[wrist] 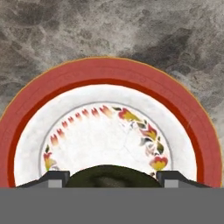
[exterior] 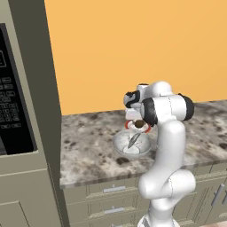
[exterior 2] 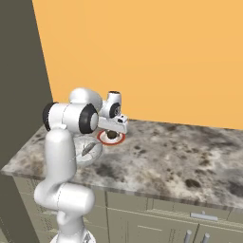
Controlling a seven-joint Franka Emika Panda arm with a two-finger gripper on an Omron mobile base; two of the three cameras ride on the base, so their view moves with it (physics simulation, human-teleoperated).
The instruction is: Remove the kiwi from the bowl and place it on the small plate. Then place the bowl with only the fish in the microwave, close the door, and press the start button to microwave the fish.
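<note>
While my fingers (wrist: pixel 112 177) straddle the kiwi (wrist: pixel 112 178) over the small plate (wrist: pixel 109 131), I cannot tell whether they grip or have let go. Fish (exterior: pixel 133 140) lies in the bowl (exterior: pixel 131 144) alongside on the counter (exterior 2: pixel 190 156). Best: release low, lift straight.

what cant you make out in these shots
- Whether the kiwi rests on the small plate or hangs in the gripper: it shows right below the hand in both base views.
- The microwave: cut off by the left base view's edge.
- The fish in the bowl: too small for detail.
</note>
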